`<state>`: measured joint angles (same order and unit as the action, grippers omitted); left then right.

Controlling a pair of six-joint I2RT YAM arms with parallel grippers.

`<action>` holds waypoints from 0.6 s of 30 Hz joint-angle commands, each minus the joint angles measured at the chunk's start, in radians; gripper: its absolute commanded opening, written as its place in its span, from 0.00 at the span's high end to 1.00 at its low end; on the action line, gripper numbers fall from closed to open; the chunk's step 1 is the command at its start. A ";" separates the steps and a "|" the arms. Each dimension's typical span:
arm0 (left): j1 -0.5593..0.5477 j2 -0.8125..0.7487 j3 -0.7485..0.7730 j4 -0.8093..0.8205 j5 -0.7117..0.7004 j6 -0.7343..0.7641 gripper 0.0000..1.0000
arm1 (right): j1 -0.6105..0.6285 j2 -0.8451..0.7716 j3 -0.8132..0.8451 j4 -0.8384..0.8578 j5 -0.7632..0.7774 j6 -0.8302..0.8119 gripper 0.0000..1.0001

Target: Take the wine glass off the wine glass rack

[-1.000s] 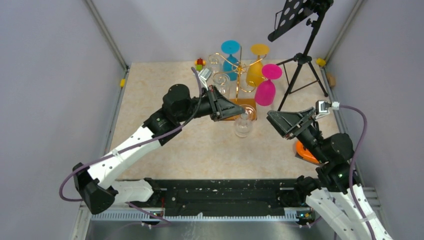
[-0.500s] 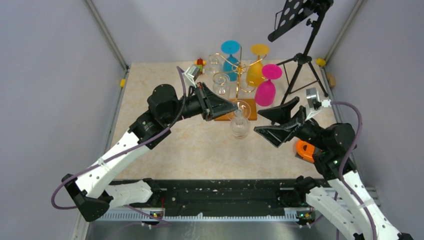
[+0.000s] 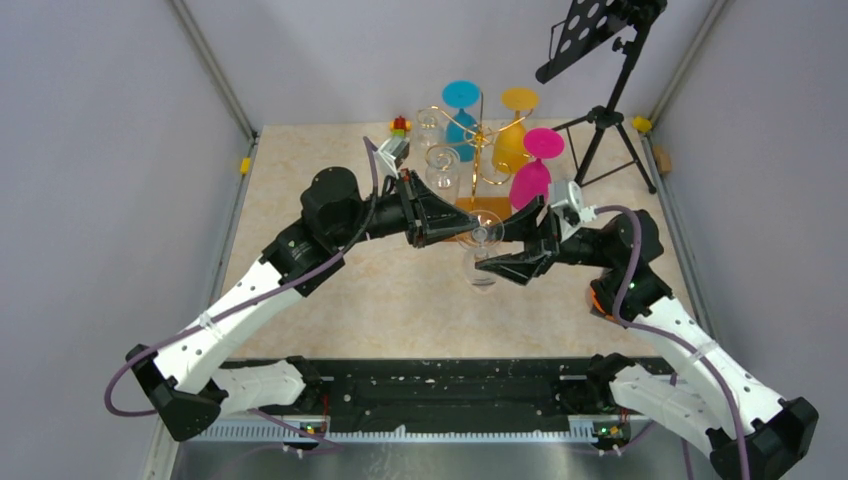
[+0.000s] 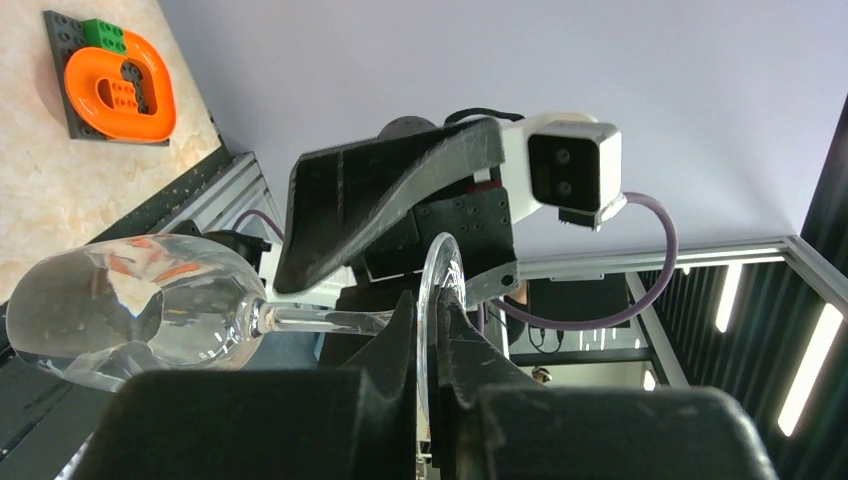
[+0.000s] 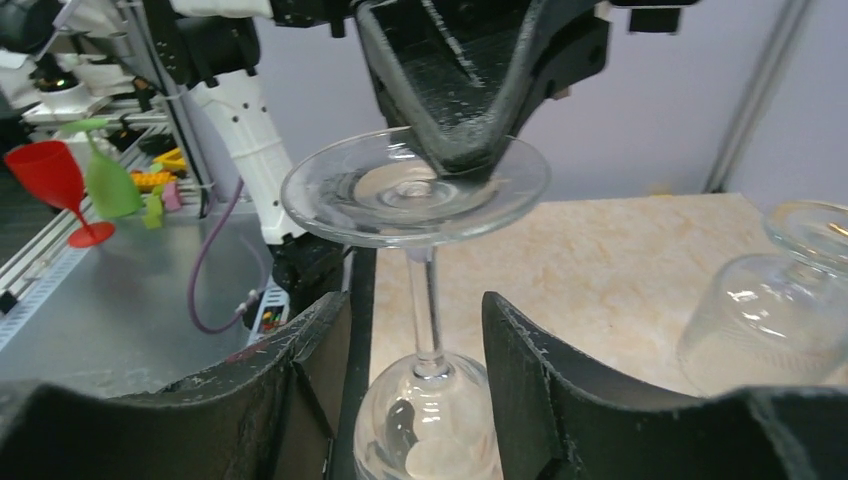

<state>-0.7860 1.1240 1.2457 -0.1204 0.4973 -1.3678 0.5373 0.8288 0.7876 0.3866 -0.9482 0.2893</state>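
The clear wine glass (image 3: 482, 262) is off the wine glass rack (image 3: 478, 140), hanging upside down in the air just in front of the rack's wooden base, on the side facing the arms. The left gripper (image 4: 428, 318) has it by the foot, jaws clamped on the edge of that flat disc, with the stem and bowl dangling below. The right gripper (image 5: 428, 400) reaches in from the rack's right side, jaws about half open. One of its fingers (image 5: 300, 400) is on each side of the stem, just under the foot, with daylight between the stem and both of them. Lower down, the bowl sits very close between those fingers, and I can't tell whether it touches. On the rack itself, the blue glass (image 3: 460, 125), the yellow glass (image 3: 510, 148) and the magenta glass (image 3: 530, 182) hang from the scroll arms, feet up.
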 commanded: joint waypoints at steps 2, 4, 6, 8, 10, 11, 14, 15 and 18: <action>0.002 -0.006 0.023 0.112 0.029 -0.028 1.00 | 0.062 0.024 0.060 0.094 -0.073 -0.092 0.57; 0.001 -0.006 0.023 0.113 0.033 -0.028 1.00 | 0.071 0.038 0.054 0.128 -0.081 -0.068 0.65; 0.002 -0.006 0.021 0.113 0.036 -0.026 1.00 | 0.072 0.047 0.046 0.178 -0.087 -0.035 0.72; 0.002 -0.012 0.014 0.113 0.034 -0.025 1.00 | 0.073 0.052 0.044 0.203 -0.095 -0.012 0.81; 0.003 -0.020 0.002 0.112 0.023 -0.020 1.00 | 0.073 0.055 0.047 0.224 -0.098 0.003 0.94; 0.003 -0.023 -0.002 0.113 0.018 -0.015 0.99 | 0.074 0.054 0.048 0.230 -0.089 0.009 1.00; 0.004 -0.032 -0.004 0.113 0.006 0.003 0.68 | 0.073 0.044 0.031 0.310 -0.047 0.070 1.00; 0.004 -0.037 -0.006 0.113 0.001 0.008 0.53 | 0.073 0.038 0.022 0.352 -0.025 0.101 1.00; 0.010 -0.056 -0.030 0.113 -0.030 0.017 0.27 | 0.073 0.014 -0.024 0.473 0.112 0.188 1.00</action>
<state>-0.7849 1.1145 1.2388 -0.0738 0.5152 -1.3705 0.5968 0.8852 0.7834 0.6086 -0.9752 0.3668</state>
